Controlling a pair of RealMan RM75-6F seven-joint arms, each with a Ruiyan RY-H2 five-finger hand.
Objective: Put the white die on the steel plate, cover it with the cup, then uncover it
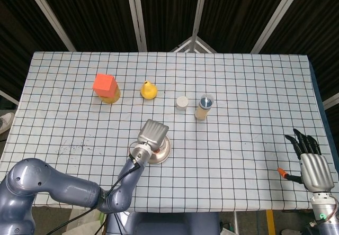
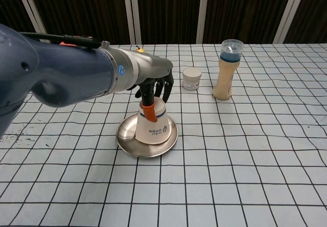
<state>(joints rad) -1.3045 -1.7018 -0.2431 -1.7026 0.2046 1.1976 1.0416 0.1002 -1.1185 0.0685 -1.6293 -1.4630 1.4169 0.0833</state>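
A white paper cup (image 2: 151, 127) stands upside down on the round steel plate (image 2: 126, 141) near the table's front middle. My left hand (image 2: 152, 87) grips the cup's upturned base from above, its orange-tipped thumb against the cup wall. In the head view the left hand (image 1: 153, 133) hides the cup and most of the plate (image 1: 164, 151). The white die is not visible in either view. My right hand (image 1: 312, 162) rests at the table's right front edge, fingers spread and empty.
A capped bottle (image 2: 227, 69) and a small white jar (image 2: 191, 78) stand behind the plate to the right. Farther back left are a yellow pear-shaped toy (image 1: 148, 90) and a red cube on a yellow object (image 1: 106, 87).
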